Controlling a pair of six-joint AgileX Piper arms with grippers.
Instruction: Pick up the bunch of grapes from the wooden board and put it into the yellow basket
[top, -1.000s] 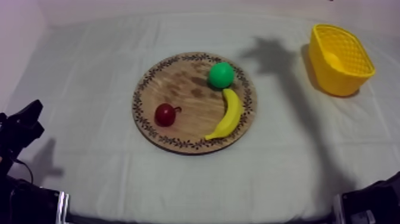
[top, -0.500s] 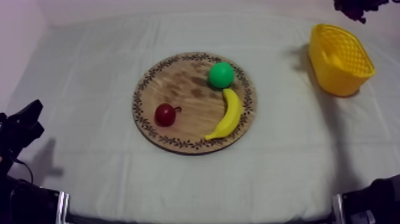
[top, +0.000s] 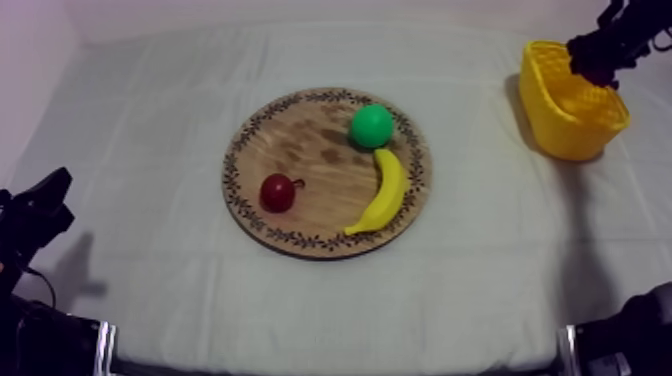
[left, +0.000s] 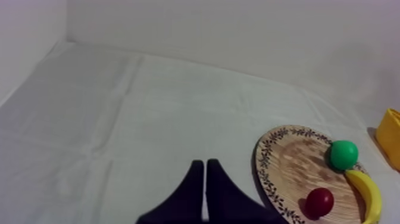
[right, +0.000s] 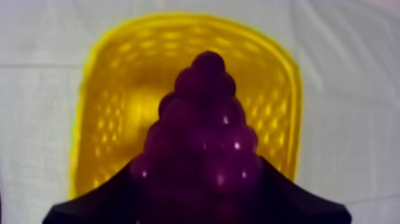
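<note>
One table (top: 330, 320), covered by creased grey-white cloth (top: 140, 130); pale bare wall (top: 300, 12) at 12 o'clock; side wall (top: 25, 50) at 9 o'clock; light soft, shadows faint.

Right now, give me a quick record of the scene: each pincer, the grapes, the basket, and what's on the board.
Left pincer: shut on nothing, low over the cloth.
Right pincer: shut on the bunch of grapes, over the yellow basket.
Grapes: above the basket's opening, not yet released.
Wooden board: holds a banana, a green fruit and a small red fruit.
</note>
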